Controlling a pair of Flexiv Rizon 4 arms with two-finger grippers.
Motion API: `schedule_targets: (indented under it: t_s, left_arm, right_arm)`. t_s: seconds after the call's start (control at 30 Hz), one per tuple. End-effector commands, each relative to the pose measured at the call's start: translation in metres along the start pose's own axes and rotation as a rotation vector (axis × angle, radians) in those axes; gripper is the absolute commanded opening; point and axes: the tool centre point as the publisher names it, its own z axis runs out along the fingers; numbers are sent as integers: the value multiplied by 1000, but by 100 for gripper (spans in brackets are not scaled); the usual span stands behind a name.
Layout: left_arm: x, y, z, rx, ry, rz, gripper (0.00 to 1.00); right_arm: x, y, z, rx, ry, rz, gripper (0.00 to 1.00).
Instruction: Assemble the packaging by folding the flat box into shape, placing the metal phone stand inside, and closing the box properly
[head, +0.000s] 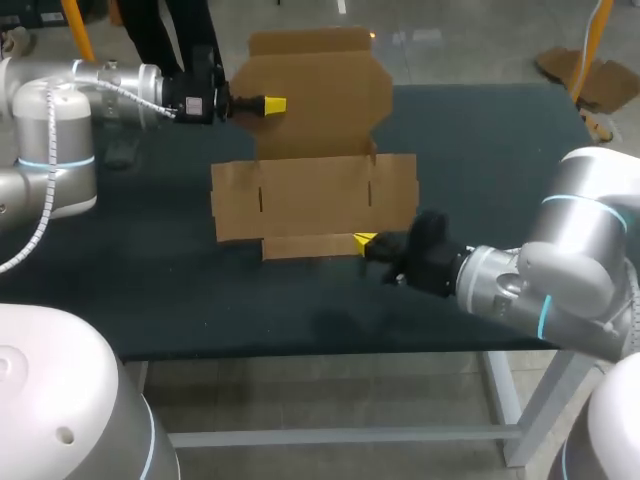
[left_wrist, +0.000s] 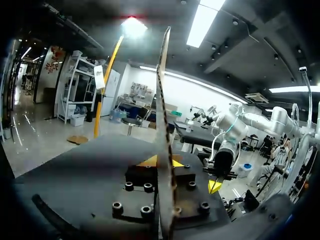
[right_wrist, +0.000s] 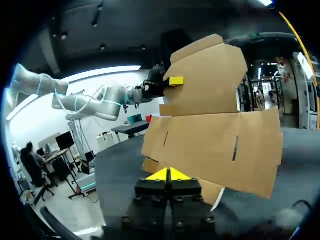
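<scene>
A flat brown cardboard box (head: 310, 200) lies unfolded on the dark table (head: 150, 290). Its far lid panel (head: 315, 100) is lifted off the table, and my left gripper (head: 272, 104) is shut on that panel's left edge. In the left wrist view the cardboard (left_wrist: 162, 125) stands edge-on between the yellow tips of the left gripper (left_wrist: 162, 161). My right gripper (head: 363, 240) is shut at the right end of the narrow front flap (head: 305, 246). From the right wrist, the right gripper (right_wrist: 167, 175) has its tips closed on the flap below the box (right_wrist: 215, 145).
The table's front edge runs close below the right gripper. Bare dark tabletop lies to the left and right of the box. My right arm's grey body (head: 560, 270) comes in over the table's front right corner.
</scene>
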Motion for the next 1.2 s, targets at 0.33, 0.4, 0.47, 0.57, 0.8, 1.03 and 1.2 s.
schedule_targets:
  t_s: [0.33,0.4,0.47,0.57,0.8,1.03,1.2]
  left_arm:
    - [30,-26,-4,-48,5,51,0]
    - [35,-29,-5,-46,3,54,0]
    - [39,-31,-5,-41,-2,54,0]
    - [45,-34,-4,-29,-2,43,0]
    - [62,-41,0,-29,-12,44,0]
    - [63,-36,6,-38,-5,-11,0]
    - [60,-30,8,-35,8,-14,0]
  right_arm:
    - [12,-13,7,2,-42,-25,0]
    - [13,-14,6,1,-43,-26,0]
    - [14,-16,5,1,-41,-25,0]
    - [15,-19,3,0,-38,-23,0]
    - [19,-25,-1,-5,-36,-31,0]
    - [23,-31,1,-4,-34,-38,0]
    - [24,-34,4,-1,-39,-48,0]
